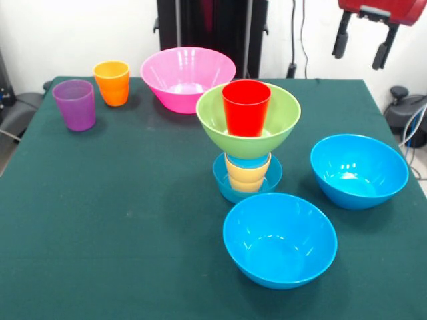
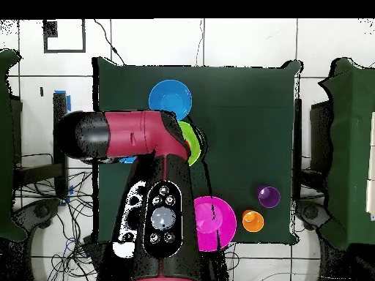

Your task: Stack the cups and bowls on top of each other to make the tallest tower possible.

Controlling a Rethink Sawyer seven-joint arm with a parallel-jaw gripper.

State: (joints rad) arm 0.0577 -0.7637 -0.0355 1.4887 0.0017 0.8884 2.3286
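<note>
Your tower (image 1: 248, 143) sits mid-table: small blue bowl (image 1: 247, 179), yellow-orange cup (image 1: 247, 173), green bowl (image 1: 248, 120), red cup (image 1: 246, 107) upright inside, probably so the next bowl has a rim to rest on. Gripper (image 1: 361, 45) hangs up high off to the side, fingers apart, holding nothing.

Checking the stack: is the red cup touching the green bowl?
Touching. The front view shows the red cup standing upright inside the green bowl, its base hidden below the rim, with nothing else holding it.
</note>
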